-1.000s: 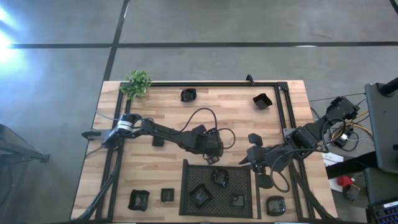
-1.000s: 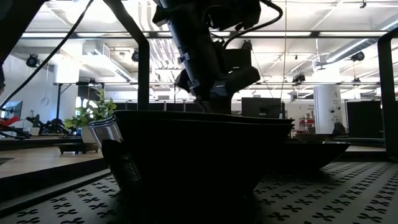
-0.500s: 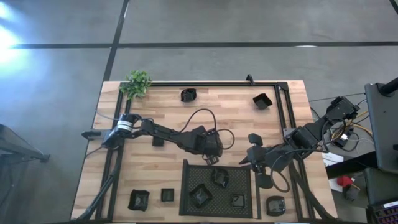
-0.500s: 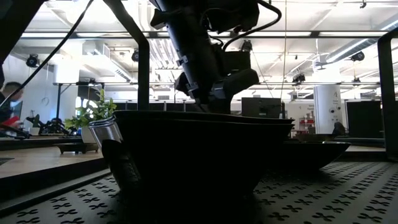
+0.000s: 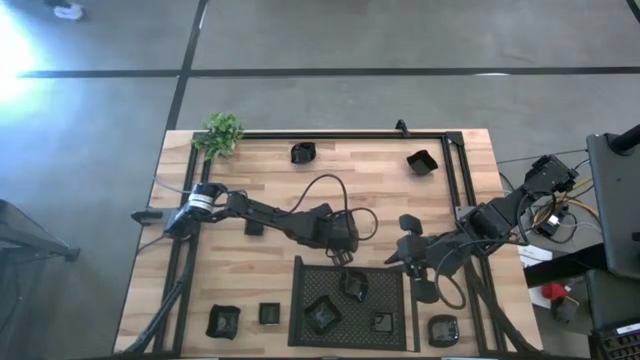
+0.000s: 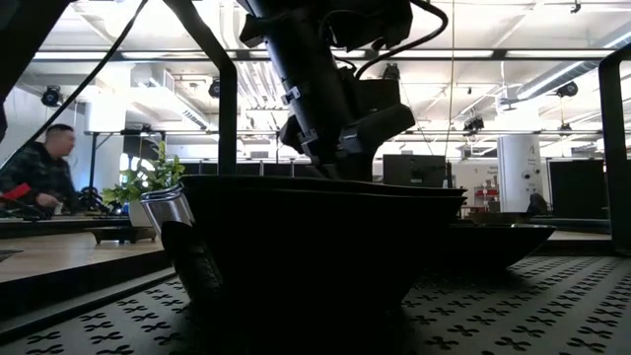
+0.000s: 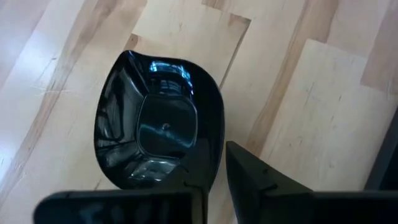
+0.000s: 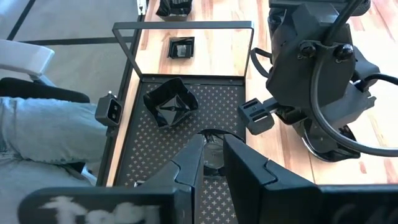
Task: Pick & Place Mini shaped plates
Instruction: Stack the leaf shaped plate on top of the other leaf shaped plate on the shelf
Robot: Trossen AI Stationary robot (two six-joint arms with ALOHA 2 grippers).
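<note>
My left gripper (image 5: 340,252) hangs just past the far edge of the black mesh tray (image 5: 300,290), opening to let go of a glossy black mini plate (image 7: 155,124). In the low view its fingertips are hidden behind a large dark dish (image 6: 315,247). My right gripper (image 8: 213,168) waits over the tray's right side, its fingers slightly open and touching nothing. Three plates lie flat in the tray (image 5: 352,285) (image 5: 322,313) (image 5: 381,322). More plates rest on the wood: two near the far edge (image 5: 303,153) (image 5: 422,162), two at the near left (image 5: 223,320) (image 5: 268,314) and one at the near right (image 5: 443,328). My left gripper is releasing the plate's rim (image 7: 214,158) from between its two fingers, which point down from above. In the left wrist view the rim runs into the gap between the fingers (image 7: 255,180). The plate faces the camera above the wooden table top.
A small green plant (image 5: 222,133) stands at the far left corner. A black frame rail (image 5: 350,133) runs along the far and right sides of the table. Bare wood lies between the far plates and the tray. A person (image 6: 44,168) shows in the room behind.
Both arms and the plate have kept still, but my left gripper has begun to open. In the low view a person has come into sight in the background on the left.
</note>
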